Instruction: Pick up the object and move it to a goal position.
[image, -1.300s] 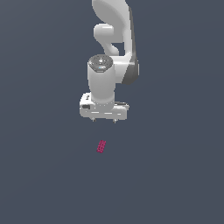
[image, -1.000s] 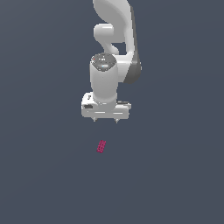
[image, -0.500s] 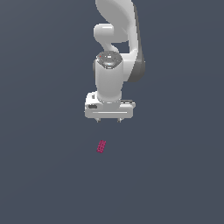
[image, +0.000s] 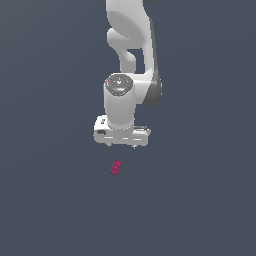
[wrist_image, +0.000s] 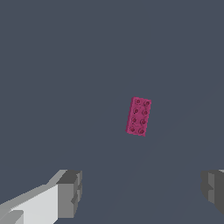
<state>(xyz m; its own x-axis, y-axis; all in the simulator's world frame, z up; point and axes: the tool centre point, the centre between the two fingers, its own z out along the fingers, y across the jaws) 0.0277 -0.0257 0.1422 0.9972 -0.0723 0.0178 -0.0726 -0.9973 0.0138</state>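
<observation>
A small magenta studded brick (wrist_image: 138, 116) (two rows of round studs) is seen lying on the flat grey surface (image: 200, 200). The gripper (image: 121, 145) is held above it, its blocky grey fingers (wrist_image: 70, 193) spread wide apart and empty.

No text, label, brand, number or sign can be read anywhere in either view. The magenta block (wrist_image: 138, 116) carries only two rows of darker round dots on its top face — no letters. The white gripper (image: 121, 145) above it in the exterior view is plain too — no marking legible on its housing.
</observation>
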